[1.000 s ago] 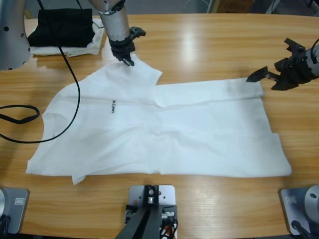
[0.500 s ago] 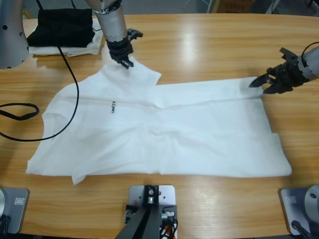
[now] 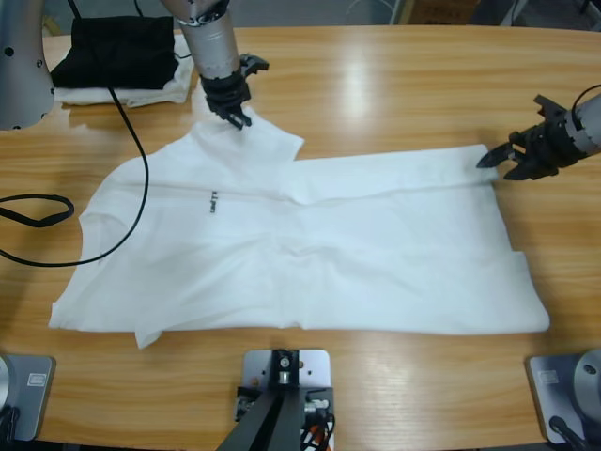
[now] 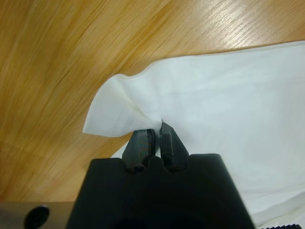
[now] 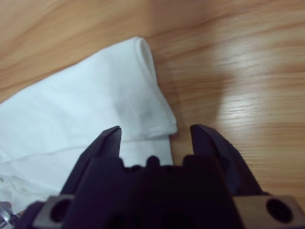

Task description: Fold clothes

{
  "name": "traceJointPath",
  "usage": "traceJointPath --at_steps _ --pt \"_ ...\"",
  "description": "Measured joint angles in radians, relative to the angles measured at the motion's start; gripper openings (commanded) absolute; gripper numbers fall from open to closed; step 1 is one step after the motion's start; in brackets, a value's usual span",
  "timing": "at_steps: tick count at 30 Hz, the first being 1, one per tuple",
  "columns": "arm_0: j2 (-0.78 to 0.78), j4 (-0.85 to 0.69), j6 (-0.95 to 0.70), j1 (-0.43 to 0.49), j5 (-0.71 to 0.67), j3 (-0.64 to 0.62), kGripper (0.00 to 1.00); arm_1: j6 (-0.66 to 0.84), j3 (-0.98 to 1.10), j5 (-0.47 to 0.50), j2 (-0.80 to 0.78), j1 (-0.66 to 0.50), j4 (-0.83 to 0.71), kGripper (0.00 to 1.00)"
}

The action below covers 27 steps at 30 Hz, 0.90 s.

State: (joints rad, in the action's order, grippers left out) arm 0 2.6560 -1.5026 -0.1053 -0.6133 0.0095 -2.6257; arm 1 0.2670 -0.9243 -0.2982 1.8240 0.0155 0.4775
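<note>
**Left gripper clamped on T-shirt sleeve, right gripper open at the far corner**

We see the wooden table (image 3: 376, 75) running the full width of the high view, bare wood around the cloth.

The white T-shirt (image 3: 310, 254) lies spread across the table's middle, mostly flat, with a few creases and its upper edge folded over into a band along the top. Small dark chest logo (image 3: 215, 199) sits on the left half.

Top left of the table: a black folded garment (image 3: 117, 49) rests on a white folded cloth (image 3: 141, 92), apart from the T-shirt. A black cable (image 3: 131, 141) drops from that corner across the T-shirt's left part and loops on the wood.

We place the left arm coming down from the top left. Left gripper (image 3: 237, 115) (image 4: 156, 134) has its jaws closed together on a pinch of the T-shirt's sleeve edge; in the left wrist view the fabric peaks up into a small flap right at the tips.

Right arm enters from the right edge. Right gripper (image 3: 496, 157) (image 5: 155, 133) has its jaws spread apart, gripping nothing. In the right wrist view the T-shirt's rolled corner (image 5: 157, 105) sits just ahead of the tips, wood to its right.
</note>
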Motion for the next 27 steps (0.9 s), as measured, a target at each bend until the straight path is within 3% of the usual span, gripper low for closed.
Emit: traceJointPath --at_steps 2,5,15,17,18,27 --pt "0.000 0.000 0.000 0.000 0.000 0.000 0.000 0.000 0.001 0.000 0.004 0.005 0.000 0.356" --pt "0.000 0.000 0.000 0.000 0.000 0.000 0.000 0.000 0.004 0.000 0.005 0.016 -0.001 0.310" --pt "0.000 0.000 0.000 -0.005 0.000 0.000 0.000 0.000 0.021 -0.042 0.023 0.039 -0.025 0.292" --pt "0.000 0.000 0.000 -0.005 0.000 0.000 0.000 0.000 0.022 -0.046 0.024 0.042 -0.028 0.035" --pt "0.000 0.000 0.000 -0.005 0.000 0.000 0.000 0.000 0.022 -0.050 0.024 0.045 -0.029 0.000" --pt "-0.001 0.000 0.000 -0.005 0.005 0.000 0.000 -0.038 0.039 -0.097 0.035 0.059 -0.056 0.000"
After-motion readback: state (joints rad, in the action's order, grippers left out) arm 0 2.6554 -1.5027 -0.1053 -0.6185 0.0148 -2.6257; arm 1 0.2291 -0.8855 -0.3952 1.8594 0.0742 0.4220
